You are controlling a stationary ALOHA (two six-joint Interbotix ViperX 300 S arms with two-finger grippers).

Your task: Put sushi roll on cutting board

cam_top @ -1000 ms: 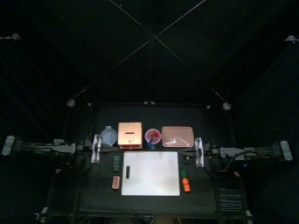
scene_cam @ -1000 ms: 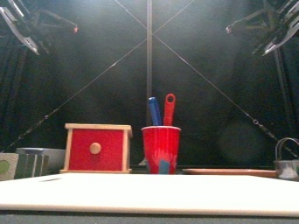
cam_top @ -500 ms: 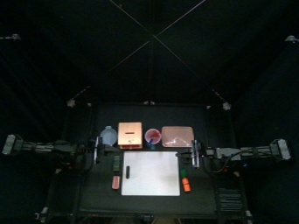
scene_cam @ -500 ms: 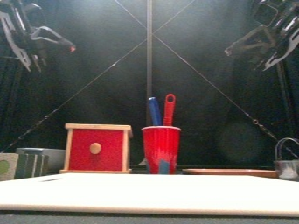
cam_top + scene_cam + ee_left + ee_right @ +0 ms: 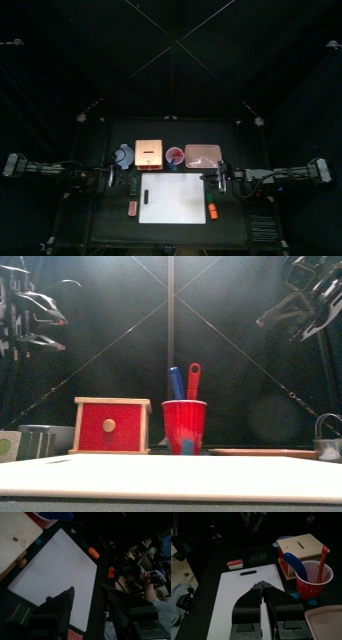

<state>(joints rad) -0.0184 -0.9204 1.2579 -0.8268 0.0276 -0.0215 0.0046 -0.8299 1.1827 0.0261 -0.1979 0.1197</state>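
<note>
Cutting board [image 5: 174,197] from the top view: you see it lying flat and white in the table's middle, between your two grippers. The left gripper [image 5: 110,178] hangs just off the board's left edge and the right gripper [image 5: 218,181] just off its right edge. Past the board from both grippers sit a wooden box [image 5: 148,154], a red cup [image 5: 175,155] and a pinkish tray [image 5: 203,155]. A small orange piece [image 5: 213,211] lies by the board's right side; whether it is the sushi roll you cannot tell.

In the front view the board [image 5: 171,477] fills the foreground, well below both grippers. Your left gripper [image 5: 40,318] hangs high at the left with its jaws spread; your right gripper [image 5: 297,308] hangs high at the right. Behind the board stand the wooden box [image 5: 111,425] and the red cup [image 5: 185,426] holding two utensils.

Your left wrist view shows the left gripper [image 5: 93,609] with jaws wide apart, holding nothing, and the board [image 5: 55,577] beneath and ahead of it.

Your right wrist view shows the right gripper [image 5: 262,599] with jaws pressed together, empty, above the board [image 5: 248,597]. The red cup [image 5: 314,578] and wooden box [image 5: 301,553] stand beyond it.
</note>
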